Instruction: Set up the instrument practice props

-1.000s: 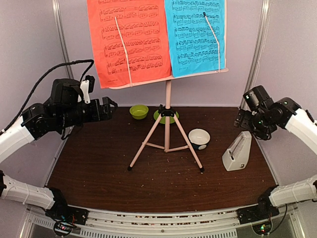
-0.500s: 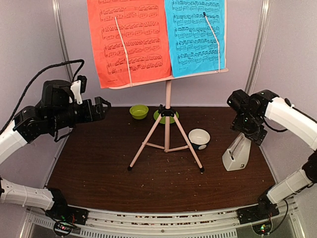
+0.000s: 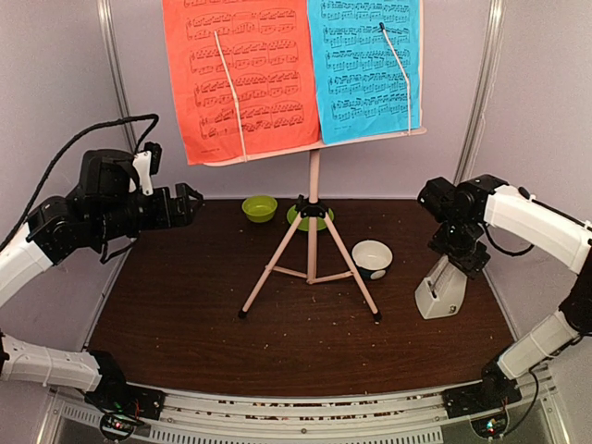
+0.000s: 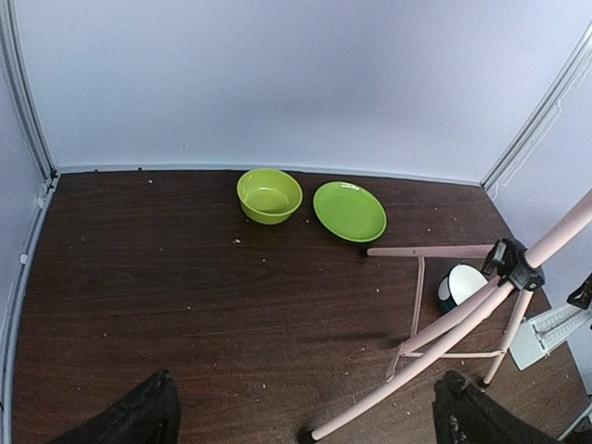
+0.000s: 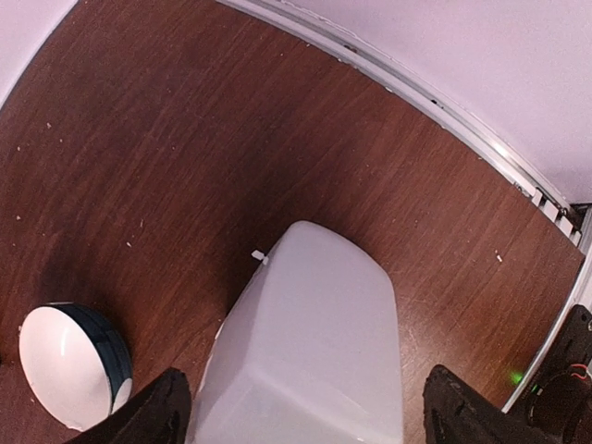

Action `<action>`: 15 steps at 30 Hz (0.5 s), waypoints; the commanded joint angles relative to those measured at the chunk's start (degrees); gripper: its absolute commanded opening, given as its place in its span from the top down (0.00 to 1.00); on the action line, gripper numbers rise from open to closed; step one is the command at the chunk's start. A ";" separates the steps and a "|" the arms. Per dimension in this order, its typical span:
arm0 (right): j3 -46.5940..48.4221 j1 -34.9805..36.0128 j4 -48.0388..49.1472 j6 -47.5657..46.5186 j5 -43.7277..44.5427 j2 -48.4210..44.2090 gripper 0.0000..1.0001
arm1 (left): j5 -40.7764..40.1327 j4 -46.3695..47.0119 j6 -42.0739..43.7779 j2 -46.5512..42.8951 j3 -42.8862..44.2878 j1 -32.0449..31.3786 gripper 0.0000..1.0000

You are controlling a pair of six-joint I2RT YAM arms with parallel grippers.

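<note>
Overhead, right gripper (image 5: 305, 412) gapes astride metronome (image 3: 440, 294) near table (image 3: 185, 314) edge; left gripper (image 4: 305, 421) gapes empty

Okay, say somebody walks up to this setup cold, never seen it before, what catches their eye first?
The red sheet and blue sheet stand out most, bright and side by side on the pink music stand at the middle back of the dark table. Next comes the right end effector, which hangs open just over the white metronome on the table's right side, one finger on either side of it.
</note>
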 commanded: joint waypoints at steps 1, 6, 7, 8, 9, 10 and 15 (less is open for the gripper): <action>-0.72 -0.42 0.27 2.27 -0.36 0.61 0.16 | 1.12 0.18 1.36 0.42 1.58 1.00 0.02; -1.13 -0.42 -0.12 2.42 -0.46 -0.56 0.26 | 1.41 0.38 1.48 0.60 1.34 1.27 0.02; -1.38 -0.42 -0.30 2.47 -0.54 -0.94 0.28 | 1.31 0.29 1.56 0.54 1.27 1.28 0.02; -1.72 -0.42 -0.49 2.47 -0.65 -1.61 0.30 | 1.25 0.20 1.77 0.52 1.23 1.28 0.02; -2.12 -0.42 -0.51 2.42 -0.64 -2.37 0.32 | 1.14 0.09 2.08 0.45 1.16 1.28 0.02; -2.57 -0.47 -0.52 2.29 -0.63 -3.21 0.35 | 1.04 -0.15 2.38 0.43 1.14 1.27 0.02; -3.82 -0.42 0.23 -1.37 -0.50 -6.92 0.47 | 1.18 -0.29 3.11 0.25 0.66 1.41 0.02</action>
